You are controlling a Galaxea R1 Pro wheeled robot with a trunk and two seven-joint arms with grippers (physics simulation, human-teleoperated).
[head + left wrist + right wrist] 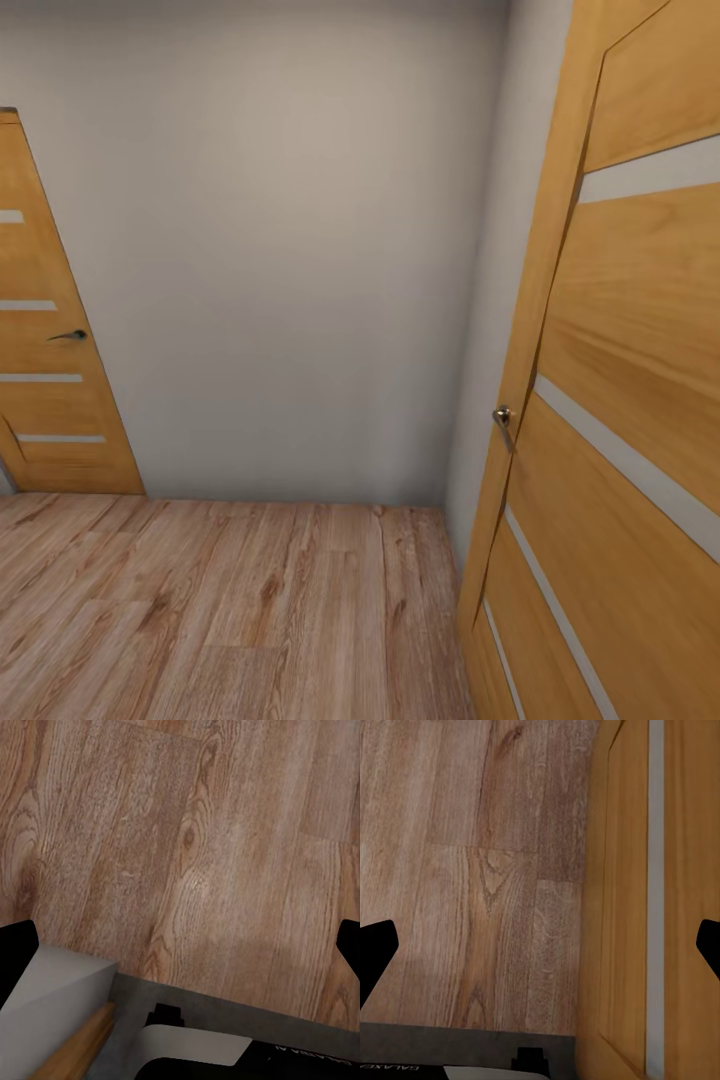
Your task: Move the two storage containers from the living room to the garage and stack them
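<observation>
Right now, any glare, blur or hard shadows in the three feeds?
Head view: flat, even light, soft vignette on the grey wall, no glare, door edges tilt from the wide lens. Left wrist view: plank floor grain slightly soft, faint shadow near the base. Right wrist view: door evenly lit.

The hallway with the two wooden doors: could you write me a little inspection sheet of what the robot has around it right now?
Surface: light wood plank floor, bare where visible.
Job's things: nothing seen.
Clutter: nothing seen.
Grippers: left gripper and right gripper both open and empty, dark fingertips at the frame edges, pointing down at the planks.
Cables: nothing seen.
Surroundings: plain grey wall ahead; wooden door with a dark lever on the left; second wooden door with a silver handle close on the right, beside the right gripper.
</observation>
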